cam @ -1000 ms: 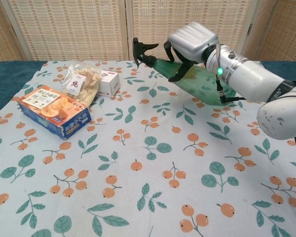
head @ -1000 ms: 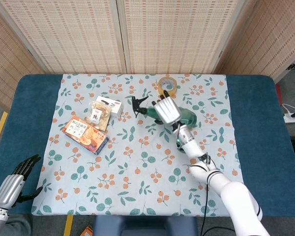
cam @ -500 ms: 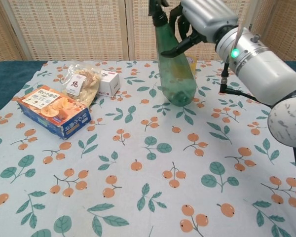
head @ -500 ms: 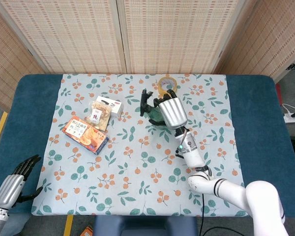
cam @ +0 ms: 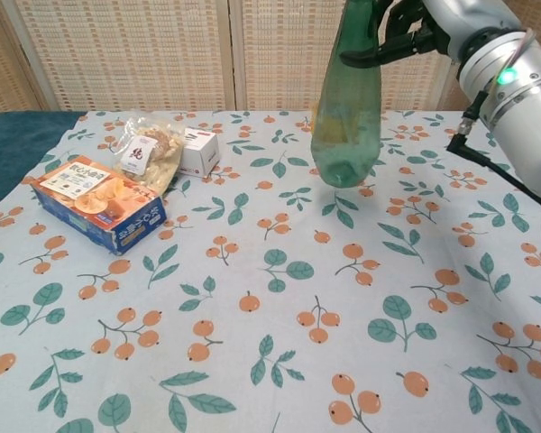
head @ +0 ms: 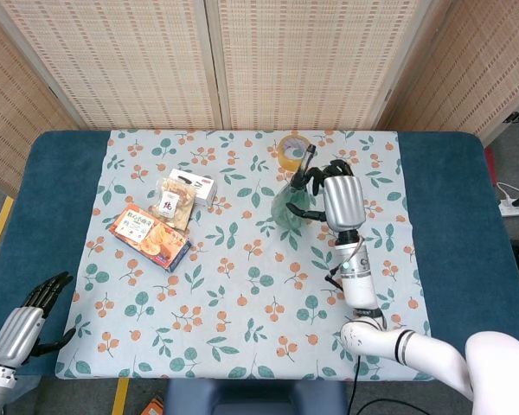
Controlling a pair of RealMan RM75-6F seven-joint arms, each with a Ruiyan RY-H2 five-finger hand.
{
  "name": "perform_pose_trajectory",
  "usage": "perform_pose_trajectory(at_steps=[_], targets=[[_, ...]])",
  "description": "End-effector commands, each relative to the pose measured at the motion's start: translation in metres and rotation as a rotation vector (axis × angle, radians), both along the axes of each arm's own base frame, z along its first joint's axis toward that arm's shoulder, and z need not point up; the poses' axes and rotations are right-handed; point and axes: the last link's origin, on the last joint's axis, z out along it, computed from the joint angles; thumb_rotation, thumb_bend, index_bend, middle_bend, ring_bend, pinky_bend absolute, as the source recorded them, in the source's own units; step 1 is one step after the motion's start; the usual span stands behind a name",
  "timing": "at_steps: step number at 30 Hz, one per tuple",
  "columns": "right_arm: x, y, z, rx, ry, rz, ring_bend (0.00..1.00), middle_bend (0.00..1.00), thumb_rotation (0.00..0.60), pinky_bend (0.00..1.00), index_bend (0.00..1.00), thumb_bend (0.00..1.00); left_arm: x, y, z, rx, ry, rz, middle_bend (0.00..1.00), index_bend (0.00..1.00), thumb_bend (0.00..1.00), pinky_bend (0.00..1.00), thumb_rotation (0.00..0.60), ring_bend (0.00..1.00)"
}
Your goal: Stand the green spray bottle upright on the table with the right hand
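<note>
One large character, 純, marks the snack bag (cam: 147, 153) (box print unreadable) while right hand (head: 340, 201) fingers (cam: 389, 52) grip the green spray bottle (cam: 347, 117).

The snack bag (head: 173, 202) lies between the small box (head: 193, 183) and the carton (head: 150, 238).

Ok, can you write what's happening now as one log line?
step: standing bottle | right hand: holds green spray bottle near upright | base: contact unclear | left hand: idle, open

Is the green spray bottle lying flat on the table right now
No, the green spray bottle is nearly upright, gripped near its top by the right hand.
</note>
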Motion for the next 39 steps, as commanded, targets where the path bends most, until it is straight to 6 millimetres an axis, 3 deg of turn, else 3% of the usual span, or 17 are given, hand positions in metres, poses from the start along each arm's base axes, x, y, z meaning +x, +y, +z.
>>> perform_pose_trajectory(at_steps=[1,24,29,39], targets=[[-0.001,0.001,0.0,0.005,-0.016,-0.02,0.45,0.66,0.6,0.26,0.87,0.07,0.0,0.0,0.0,0.0,0.0,0.0,0.0,0.0,0.27,0.09,0.6,0.0],[-0.003,-0.002,-0.023,0.018,0.013,0.013,0.45,0.66,0.6,0.26,0.87,0.07,-0.001,0.001,0.001,0.005,-0.005,0.005,0.0,0.0,0.27,0.09,0.6,0.0],[-0.021,-0.001,-0.033,0.035,-0.002,-0.023,0.45,0.66,0.6,0.26,0.87,0.07,-0.001,0.001,0.001,-0.001,-0.006,0.002,0.0,0.0,0.27,0.09,0.6,0.0],[-0.026,-0.002,-0.033,0.023,-0.01,-0.011,0.45,0.66,0.6,0.26,0.87,0.07,-0.001,0.001,0.0,-0.001,-0.007,0.001,0.0,0.0,0.27,0.09,0.6,0.0]])
